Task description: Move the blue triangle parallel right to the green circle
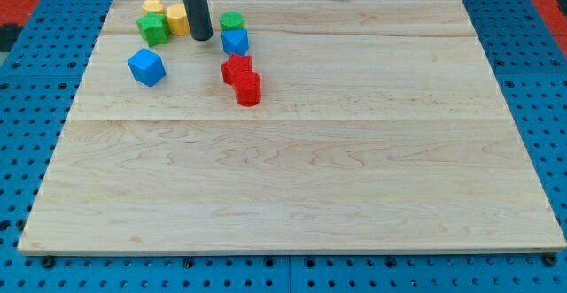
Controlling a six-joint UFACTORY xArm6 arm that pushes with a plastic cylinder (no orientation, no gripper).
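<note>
My tip (202,38) rests on the board near the view's top left. The green circle (231,19) lies just to its right, a little higher in the view. The blue triangle (235,41) sits directly below the green circle and touches it, right of my tip with a small gap. My tip touches neither block. The rod partly hides a yellow block (176,18) to its left.
A green block (152,29) and a second yellow block (152,6) lie left of the tip. A blue cube (146,66) sits below them. Two red blocks (236,65) (247,88) lie below the blue triangle. The wooden board (354,169) lies on a blue pegboard.
</note>
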